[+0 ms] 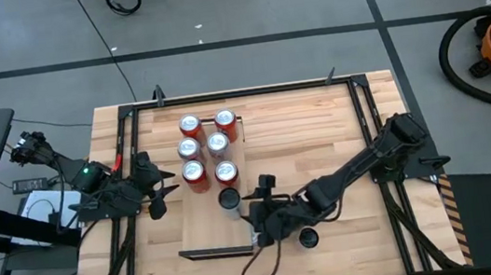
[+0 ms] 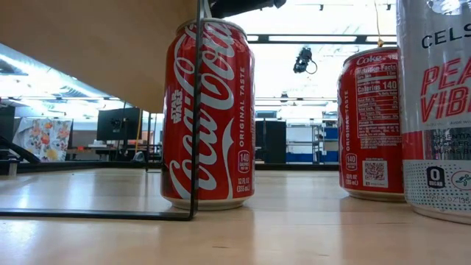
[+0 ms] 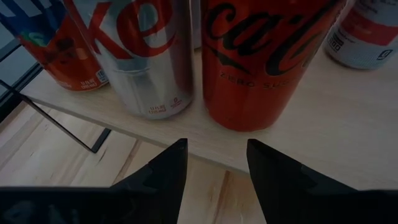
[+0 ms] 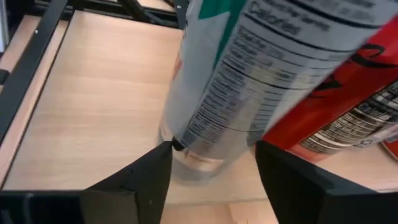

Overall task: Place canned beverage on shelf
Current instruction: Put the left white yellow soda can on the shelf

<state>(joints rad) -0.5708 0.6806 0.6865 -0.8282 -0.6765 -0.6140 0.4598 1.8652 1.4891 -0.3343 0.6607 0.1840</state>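
Can point(image 4: 205, 93) upright, shelf point(image 1: 240, 157) end | R hand point(image 4: 212, 146) straddles it, grip unclear | L hand point(image 3: 216, 143) spread, empty

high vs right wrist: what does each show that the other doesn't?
Only the high view: both arms, the whole shelf with six cans in two rows, the left hand open beside the shelf's left side, and a dark round thing lying on the tabletop.

Only the right wrist view: the tall can's printed nutrition panel, one finger touching its side, and a red can right behind it.

Both: the right hand around the tall can at the shelf's near end, and the butcher-block tabletop.
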